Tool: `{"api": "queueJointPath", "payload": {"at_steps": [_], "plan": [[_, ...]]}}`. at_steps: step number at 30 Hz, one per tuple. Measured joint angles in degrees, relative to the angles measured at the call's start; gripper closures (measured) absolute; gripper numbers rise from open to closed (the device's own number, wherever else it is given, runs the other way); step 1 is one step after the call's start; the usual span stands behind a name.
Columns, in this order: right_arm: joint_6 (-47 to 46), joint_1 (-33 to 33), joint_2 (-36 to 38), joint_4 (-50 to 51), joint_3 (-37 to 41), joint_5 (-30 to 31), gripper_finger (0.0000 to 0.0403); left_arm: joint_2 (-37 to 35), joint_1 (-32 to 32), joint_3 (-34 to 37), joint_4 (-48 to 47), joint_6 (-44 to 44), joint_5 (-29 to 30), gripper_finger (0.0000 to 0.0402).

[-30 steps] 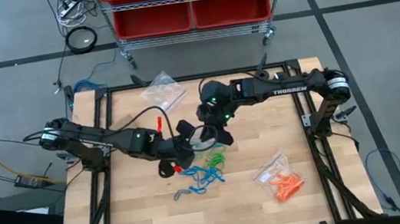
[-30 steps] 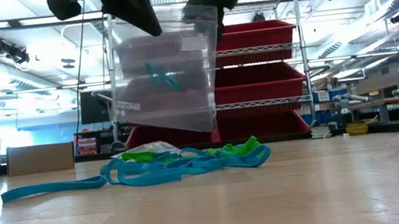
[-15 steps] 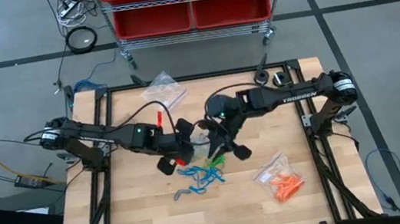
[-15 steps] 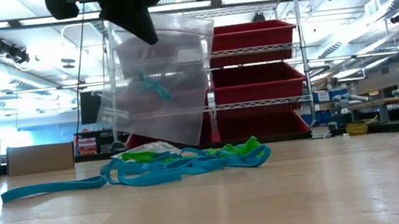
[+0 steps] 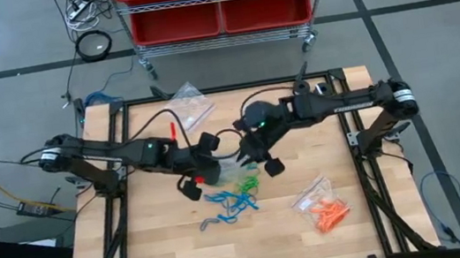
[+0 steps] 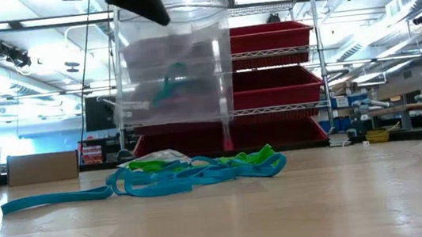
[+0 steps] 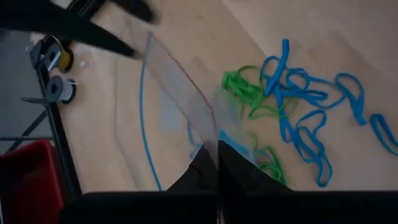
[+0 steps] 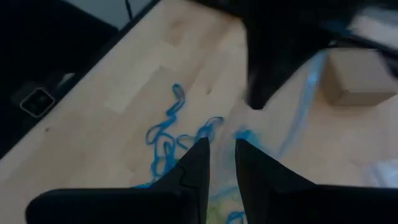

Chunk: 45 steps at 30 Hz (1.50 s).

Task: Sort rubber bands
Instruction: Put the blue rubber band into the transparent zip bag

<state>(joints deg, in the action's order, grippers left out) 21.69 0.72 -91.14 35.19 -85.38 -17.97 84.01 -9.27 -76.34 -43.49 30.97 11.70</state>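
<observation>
A clear plastic bag (image 6: 175, 79) hangs over the table's middle with one blue rubber band (image 6: 169, 83) inside. My left gripper (image 5: 204, 157) is shut on its upper rim near the middle. My right gripper (image 5: 253, 150) is at its top right corner, fingers nearly together. Below, loose blue rubber bands (image 5: 232, 202) and green rubber bands (image 5: 247, 181) lie tangled on the wood; both show in the left wrist view as blue (image 7: 311, 106) and green (image 7: 249, 93). Orange rubber bands (image 5: 328, 212) lie at a second bag near the right edge. My left gripper pinches the bag's upper rim (image 7: 210, 138) away from the corners between its two fingers. The bag hangs clear of the table below it, its mouth edge running off toward the other gripper. My right gripper meets the right corner of the bag's rim (image 6: 222, 9) from above. The bag's top edge runs level between the two grippers. Whether film lies between its fingers (image 8: 199, 158) is not plain.
A third clear bag (image 5: 189, 104) lies by the table's far edge. The orange bands' bag (image 5: 310, 194) sits toward the near right. A red-binned wire rack (image 5: 218, 1) stands beyond the far edge. Bare wood shows at the near left (image 5: 156, 246).
My right gripper came off the bag's corner, swung toward the near edge, then returned to that corner. Meanwhile the bag hung tilted from my left gripper alone; now it hangs square with its top edge level. My left gripper stayed nearly in place.
</observation>
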Motion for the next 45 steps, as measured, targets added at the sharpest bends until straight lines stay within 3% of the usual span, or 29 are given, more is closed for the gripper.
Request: {"api": "queueJointPath", "payload": {"at_steps": [5, 8, 13, 19, 27, 31, 45], "plan": [[1.1, 3.8, 6.1, 1.8, 0.0, -4.4, 0.0335, -2.3, 0.0, 2.5, 0.9, -1.4, 0.4, 0.0401], [1.1, 4.7, 6.9, 2.5, 0.0, -7.6, 0.0329, -4.5, 0.5, 4.6, 6.2, -3.1, -0.1, 0.0401], [4.3, 0.4, 4.6, 1.7, 0.0, -5.1, 0.0323, -8.2, 3.4, 8.2, 18.1, -6.6, -8.5, 0.0401], [8.5, -1.9, 3.1, -1.8, 0.0, 2.5, 0.0323, -8.0, 5.4, 8.6, 12.7, -8.8, -9.4, 0.0401], [5.3, -1.4, 2.6, -7.1, 0.0, 2.7, 0.0320, -7.9, 5.1, 8.5, 12.6, -7.4, -9.4, 0.0401], [3.6, -1.2, 0.6, -7.7, 0.0, -0.9, 0.0309, -7.7, 5.0, 8.5, 12.6, -7.3, -9.7, 0.0401], [3.4, -1.3, -3.0, -9.9, 0.0, 2.2, 0.0264, -7.6, 5.0, 8.5, 8.0, -8.4, -10.2, 0.0401]]}}
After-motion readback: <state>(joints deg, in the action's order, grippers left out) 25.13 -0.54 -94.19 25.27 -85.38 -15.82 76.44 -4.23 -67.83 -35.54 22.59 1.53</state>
